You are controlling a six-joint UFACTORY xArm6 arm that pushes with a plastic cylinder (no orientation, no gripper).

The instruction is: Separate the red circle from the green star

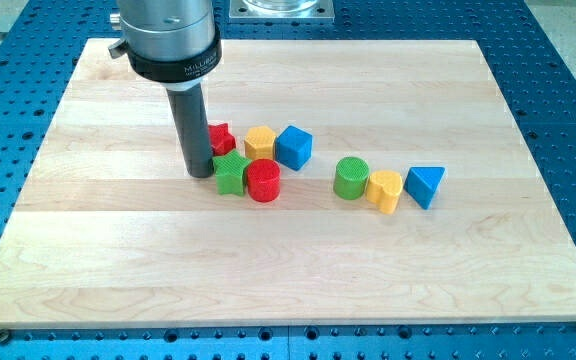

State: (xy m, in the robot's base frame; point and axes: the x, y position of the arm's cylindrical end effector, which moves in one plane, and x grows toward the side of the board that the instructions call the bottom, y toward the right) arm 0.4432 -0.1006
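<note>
The red circle (pixel 263 181) stands near the middle of the wooden board (pixel 118 240). The green star (pixel 231 172) touches its left side. My tip (pixel 200 174) is down on the board just left of the green star, close to it or touching it. The dark rod rises from there to the grey arm head at the view's top left. A red block (pixel 222 137) sits partly hidden behind the rod, just above the green star.
A yellow block (pixel 260 142) and a blue cube (pixel 294 147) sit just above the red circle. To the right stand a green cylinder (pixel 350 178), a yellow block (pixel 385 191) and a blue triangle (pixel 425 185) in a row. Blue perforated table surrounds the board.
</note>
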